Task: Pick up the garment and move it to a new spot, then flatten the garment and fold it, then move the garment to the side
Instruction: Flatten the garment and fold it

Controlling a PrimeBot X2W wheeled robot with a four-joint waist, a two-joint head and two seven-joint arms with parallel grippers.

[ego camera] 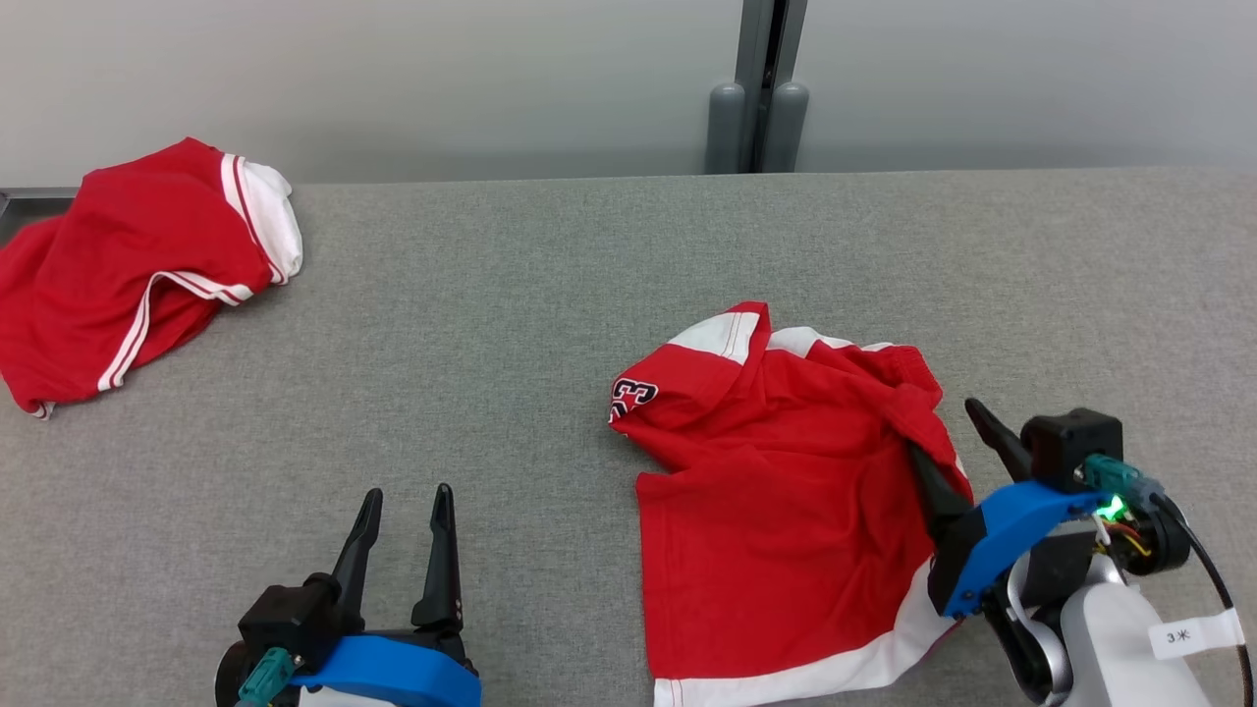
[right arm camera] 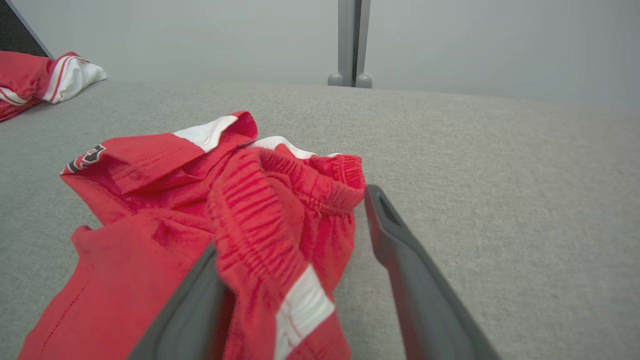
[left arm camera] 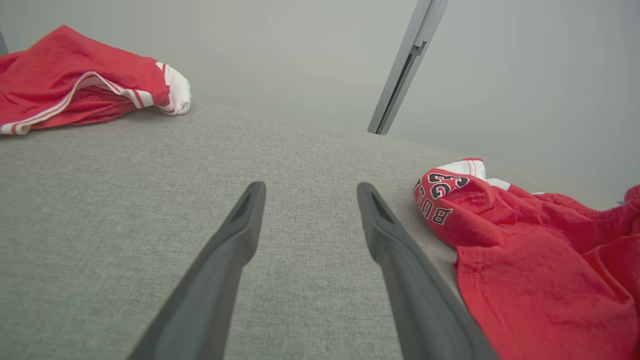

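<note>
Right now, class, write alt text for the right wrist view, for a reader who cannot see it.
The open right hand straddles the bunched waistband of crumpled red basketball shorts on a grey table; another red garment lies far left.

Number "33" and partial "BUL" lettering on the red garment (ego camera: 786,491); "3" on a white cable tag (ego camera: 1193,633)

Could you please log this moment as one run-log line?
garment: crumpled on table | right gripper: open, waistband lying between jaws | left gripper: open, over table | other garment: far left
</note>
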